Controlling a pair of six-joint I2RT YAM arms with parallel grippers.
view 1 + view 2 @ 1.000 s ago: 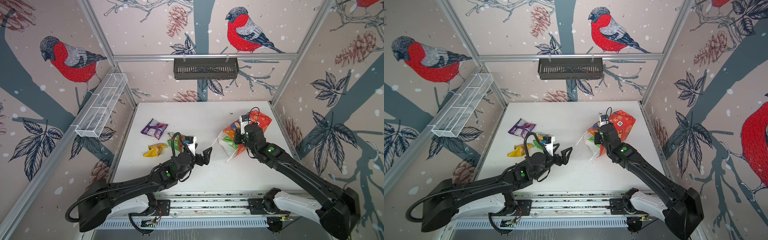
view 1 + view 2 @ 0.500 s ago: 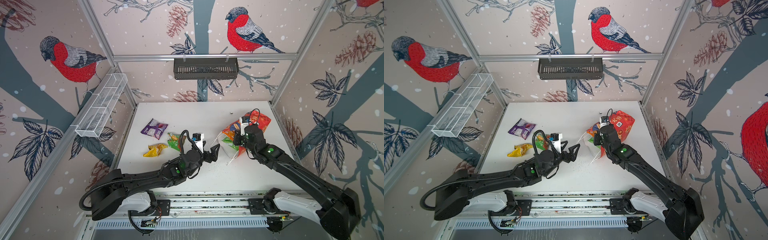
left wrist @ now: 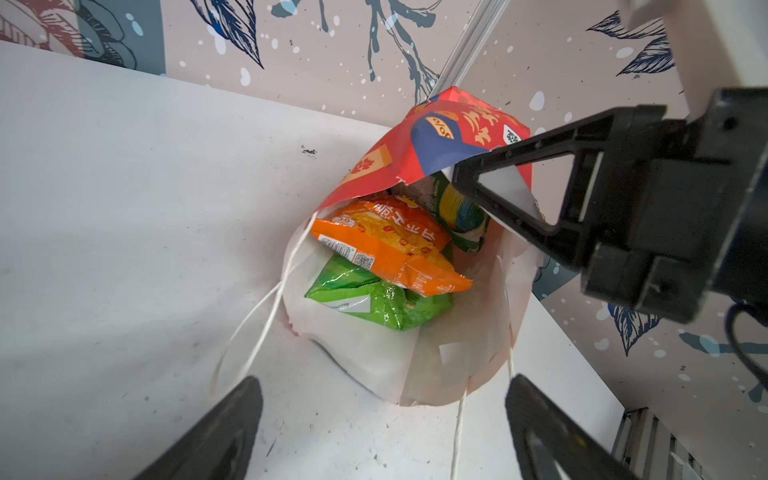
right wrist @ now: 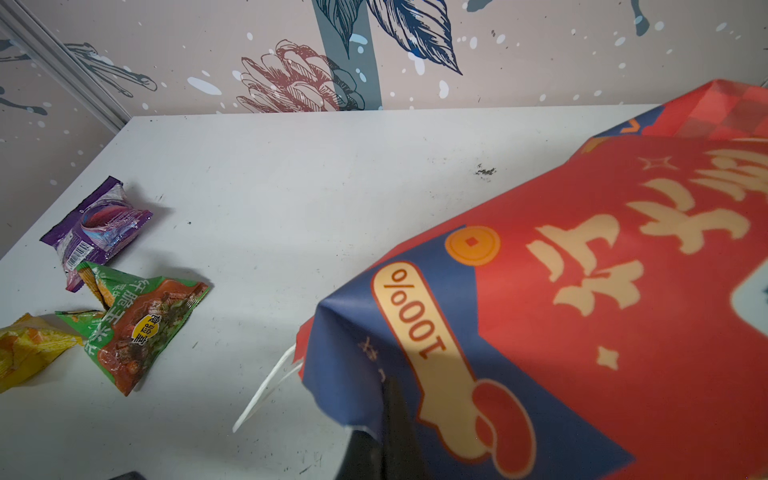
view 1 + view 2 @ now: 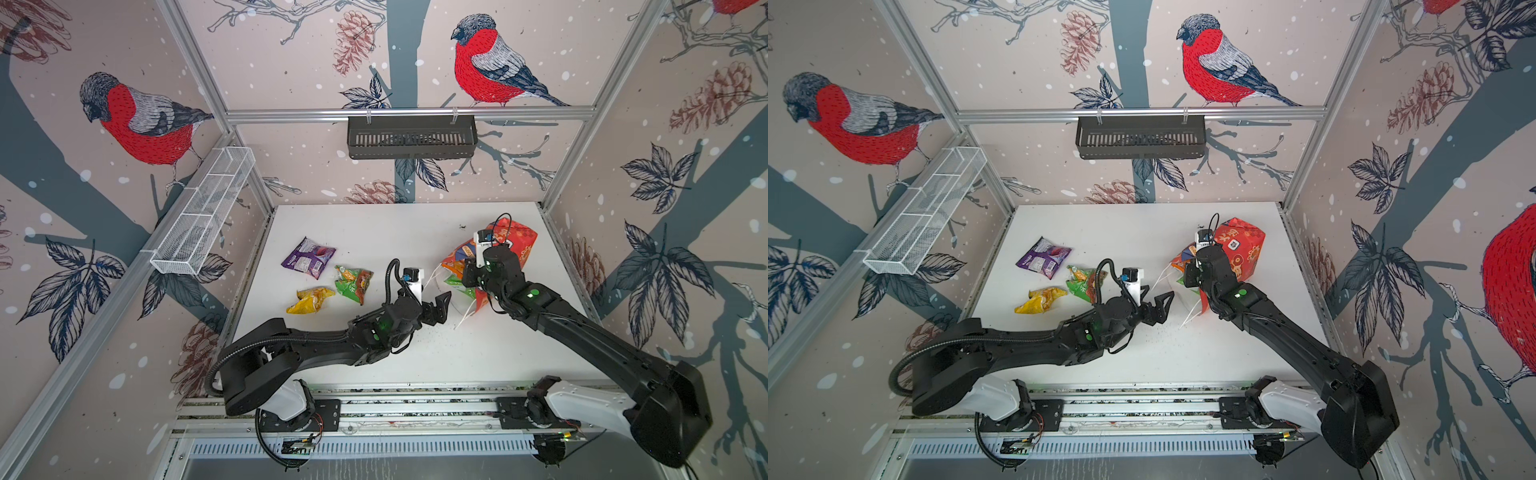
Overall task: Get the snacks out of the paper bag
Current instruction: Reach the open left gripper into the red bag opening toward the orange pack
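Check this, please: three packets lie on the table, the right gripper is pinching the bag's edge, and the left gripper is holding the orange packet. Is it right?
One point is wrong. In the left wrist view the left gripper is open and empty; the orange packet lies inside the paper bag. The rest holds.

Left pincer [image 5: 443, 306] gapes wide on its outstretched arm; right pincer [image 5: 465, 276] is clamped tight.
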